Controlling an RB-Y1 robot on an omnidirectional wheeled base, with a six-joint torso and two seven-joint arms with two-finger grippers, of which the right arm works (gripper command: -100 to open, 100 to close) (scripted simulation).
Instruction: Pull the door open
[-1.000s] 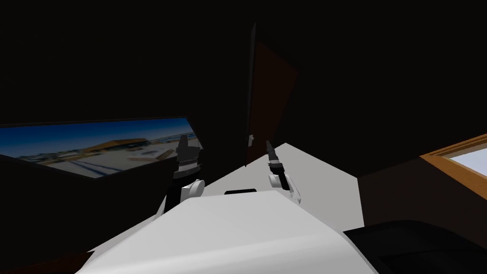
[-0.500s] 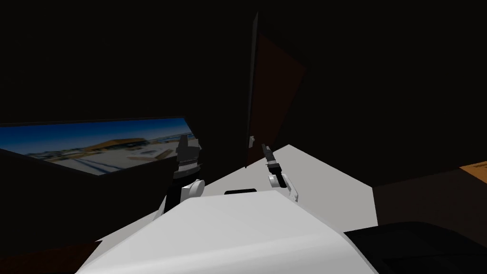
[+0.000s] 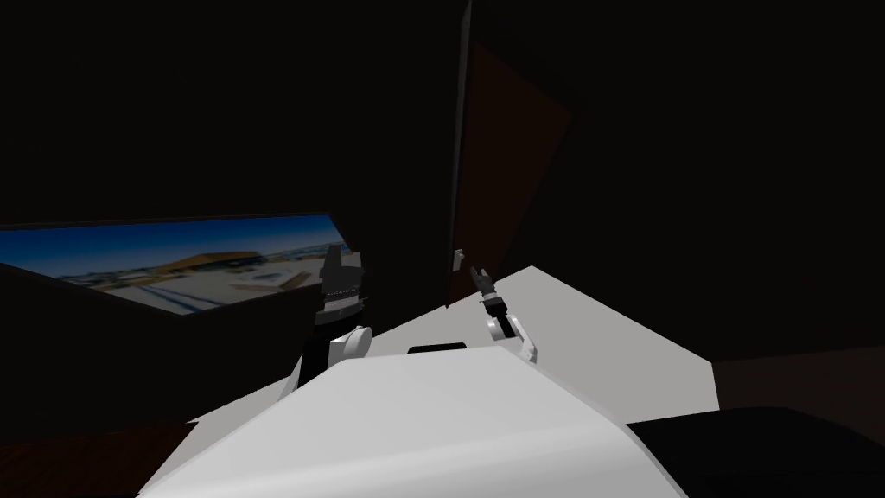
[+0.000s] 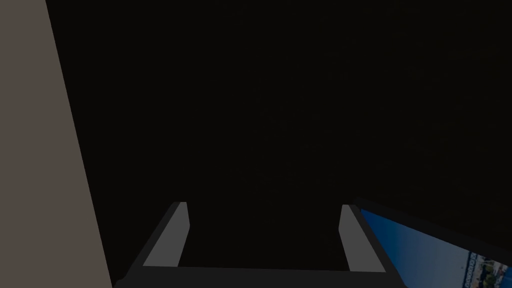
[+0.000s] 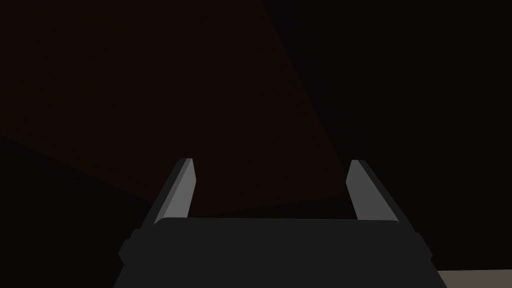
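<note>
Dim room, door (image 3: pixel 501 173) ajar; right gripper (image 3: pixel 476 274) spread beside the handle (image 3: pixel 458 256), left gripper (image 3: pixel 337 257) spread idle; closing askew risks missing it

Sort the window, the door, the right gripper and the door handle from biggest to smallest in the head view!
1. Window and door: both look big, and they are too close to rank.
2. Right gripper: small.
3. Door handle: smallest, a tiny light piece on the door's edge.
</note>
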